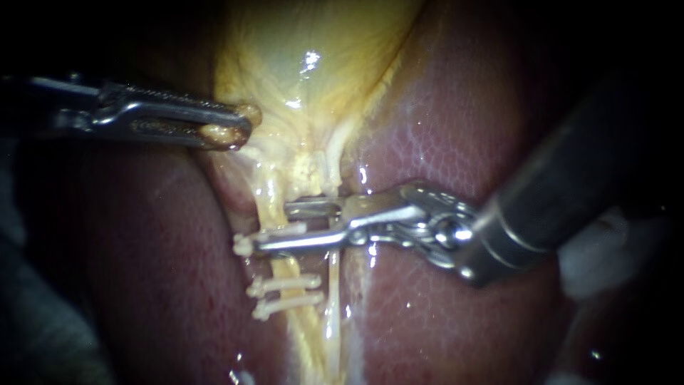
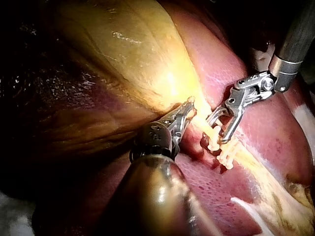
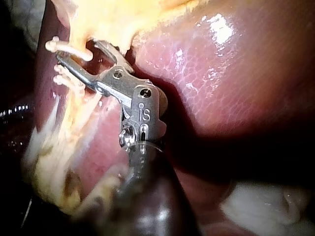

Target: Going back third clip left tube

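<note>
My left instrument [image 1: 242, 125] comes in from the left, jaws shut on a fold at the yellow gallbladder's [image 1: 313, 78] lower edge; the left wrist view shows the same hold [image 2: 190, 106]. My right instrument [image 1: 275, 227] reaches across from the right, jaws open around the left tube [image 1: 269, 191]. A white clip [image 1: 279, 236] sits across that tube just above the lower jaw, and the upper jaw stands clear of it. Two more white clips [image 1: 285, 284] [image 1: 286, 304] cross the tube below. In the right wrist view the open jaws [image 3: 74, 50] straddle the clip [image 3: 64, 47].
The pale right tube [image 1: 333, 292] runs down beside the left one, under my right instrument's jaws. Red-brown liver [image 1: 456, 128] lies on both sides of the tubes. White gauze [image 1: 605, 257] shows behind the right shaft.
</note>
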`<state>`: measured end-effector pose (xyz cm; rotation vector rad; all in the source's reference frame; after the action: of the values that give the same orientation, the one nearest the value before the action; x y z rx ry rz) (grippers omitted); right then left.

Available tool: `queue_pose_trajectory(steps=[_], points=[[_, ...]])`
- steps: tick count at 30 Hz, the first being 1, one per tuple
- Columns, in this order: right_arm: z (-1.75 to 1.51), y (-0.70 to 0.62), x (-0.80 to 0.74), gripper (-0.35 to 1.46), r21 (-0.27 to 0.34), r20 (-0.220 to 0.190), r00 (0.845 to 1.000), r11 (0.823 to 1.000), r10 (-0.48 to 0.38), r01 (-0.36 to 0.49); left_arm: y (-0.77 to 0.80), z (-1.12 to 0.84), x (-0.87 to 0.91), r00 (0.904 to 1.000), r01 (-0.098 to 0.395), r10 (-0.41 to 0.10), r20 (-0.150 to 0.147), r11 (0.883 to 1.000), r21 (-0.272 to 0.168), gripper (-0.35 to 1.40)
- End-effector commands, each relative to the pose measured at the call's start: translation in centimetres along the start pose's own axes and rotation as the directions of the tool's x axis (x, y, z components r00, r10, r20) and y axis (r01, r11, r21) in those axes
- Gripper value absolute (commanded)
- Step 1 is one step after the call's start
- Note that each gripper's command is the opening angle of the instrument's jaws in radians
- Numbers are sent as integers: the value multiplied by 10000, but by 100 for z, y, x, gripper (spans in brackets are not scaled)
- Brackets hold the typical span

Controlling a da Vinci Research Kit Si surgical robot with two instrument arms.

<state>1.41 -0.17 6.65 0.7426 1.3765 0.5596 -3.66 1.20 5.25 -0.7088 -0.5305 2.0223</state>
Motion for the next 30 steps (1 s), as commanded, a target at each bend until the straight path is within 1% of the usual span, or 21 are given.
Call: queue_pose_trajectory(steps=[1,3,4,5,7,9,11,13,15,17,19,24,26,28,30], points=[[-11,-6,6,50,-52,115,9987,9987,-497,498,0,0,0,10000,-8,8,-1,10000,-9,-35],[-25,-16,15,50,-148,497,9916,9926,-1198,1206,-1,0,0,10000,-9,9,-1,10000,-10,-35],[-33,-21,20,50,-185,764,9856,9881,-1509,1527,-1,0,0,10000,-9,9,0,10000,-10,-35],[-42,-28,27,50,-184,1151,9758,9818,-1856,1890,-1,0,0,10000,-9,9,0,10000,-10,-35],[-58,-40,39,50,-180,1620,9617,9737,-2212,2270,-1,0,1,10000,-11,11,0,10000,-12,-35],[-78,-54,52,50,-254,1949,9471,9640,-2549,2647,-2,0,1,10000,-11,11,0,10000,-12,-35],[-98,-66,64,49,-285,2122,9324,9519,-2926,3051,-2,1,1,10000,-12,12,1,10000,-13,-35],[-114,-74,72,48,-309,2375,9210,9453,-3087,3248,-2,1,1,10000,-13,13,1,10000,-13,-35],[-130,-82,78,45,-243,2941,8990,9378,-3244,3463,-2,1,1,10000,-13,13,1,10000,-13,-35],[-142,-85,83,44,-271,3392,8821,9339,-3268,3564,-2,1,0,10000,-14,14,1,10000,-14,-35],[-149,-85,85,44,-321,3458,8747,9274,-3395,3726,-2,1,0,10000,-14,14,1,10000,-14,-35],[-157,-83,90,46,-411,3521,8648,9172,-3579,3964,-4,3,0,10000,-19,19,-5,10000,-5,-35],[-158,-84,91,46,-410,3520,8650,9174,-3576,3959,-5,7,-1,10000,-27,27,-16,10000,12,-35],[-157,-83,91,47,-419,3569,8588,9122,-3674,4077,-8,14,-2,10000,-39,39,-34,10000,40,-35],[-156,-83,91,48,-471,3523,8608,9116,-3674,4084,-10,24,-3,10000,-53,54,-69,9999,103,-35]])
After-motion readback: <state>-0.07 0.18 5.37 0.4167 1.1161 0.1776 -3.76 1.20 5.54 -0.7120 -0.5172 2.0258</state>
